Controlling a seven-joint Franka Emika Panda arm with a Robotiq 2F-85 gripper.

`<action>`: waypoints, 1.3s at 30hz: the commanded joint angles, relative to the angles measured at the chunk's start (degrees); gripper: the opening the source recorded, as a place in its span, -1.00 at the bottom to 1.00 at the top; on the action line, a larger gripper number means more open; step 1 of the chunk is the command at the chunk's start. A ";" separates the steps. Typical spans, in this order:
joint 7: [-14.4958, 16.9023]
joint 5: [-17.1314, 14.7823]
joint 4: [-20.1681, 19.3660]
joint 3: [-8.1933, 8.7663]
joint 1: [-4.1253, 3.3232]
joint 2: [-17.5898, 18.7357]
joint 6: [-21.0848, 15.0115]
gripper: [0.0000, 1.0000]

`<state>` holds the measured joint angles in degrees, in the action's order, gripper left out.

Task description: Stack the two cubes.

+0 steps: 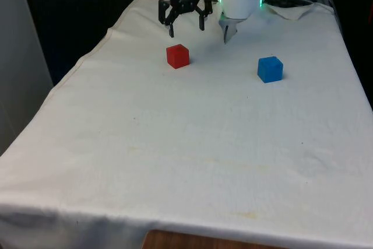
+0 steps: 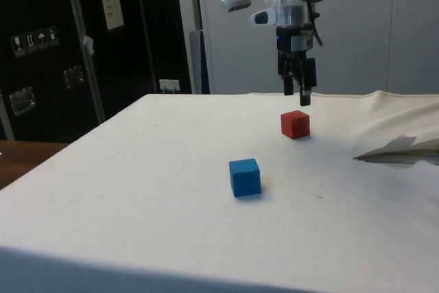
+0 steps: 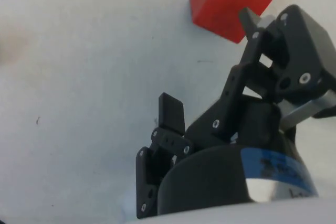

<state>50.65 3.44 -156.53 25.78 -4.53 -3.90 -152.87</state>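
Big white table (image 1: pixel 186 161) with lots of bare room near its edges, black gripper (image 1: pixel 186 26) spread wide and holding nothing just above and behind red cube (image 1: pixel 178 56), blue cube (image 1: pixel 270 69) sitting well apart toward the front view's right.

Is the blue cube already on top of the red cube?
No, the blue cube rests on the white cloth, apart from the red cube.
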 commanded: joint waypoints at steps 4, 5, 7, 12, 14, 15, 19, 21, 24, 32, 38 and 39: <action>0.80 -0.86 -0.29 0.11 -0.17 0.06 -0.92 1.00; 0.69 -0.74 -0.29 0.11 -0.17 0.06 -0.97 1.00; 0.52 -0.52 -0.23 0.11 -0.17 0.29 -0.92 1.00; 0.23 0.00 0.00 0.17 -0.06 0.57 -0.52 1.00; 1.43 -0.80 -0.40 0.34 -0.11 0.97 -2.06 1.00; 1.66 -0.92 -0.46 0.46 -0.11 1.20 -2.52 1.00; 2.81 -1.43 -0.80 0.69 -0.17 2.52 -5.10 1.00; 3.15 -1.55 -0.92 0.74 -0.11 3.09 -6.25 1.00; 3.67 -1.66 -1.03 0.86 -0.06 3.78 -7.73 1.00; 3.61 -0.86 -0.80 1.26 0.00 6.30 -10.60 1.00; 5.50 -2.86 -1.49 0.63 0.23 7.05 -13.18 1.00; 5.50 -2.92 -1.43 0.57 0.23 7.28 -13.29 1.00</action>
<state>54.66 2.41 -157.33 27.04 -4.47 4.58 -165.99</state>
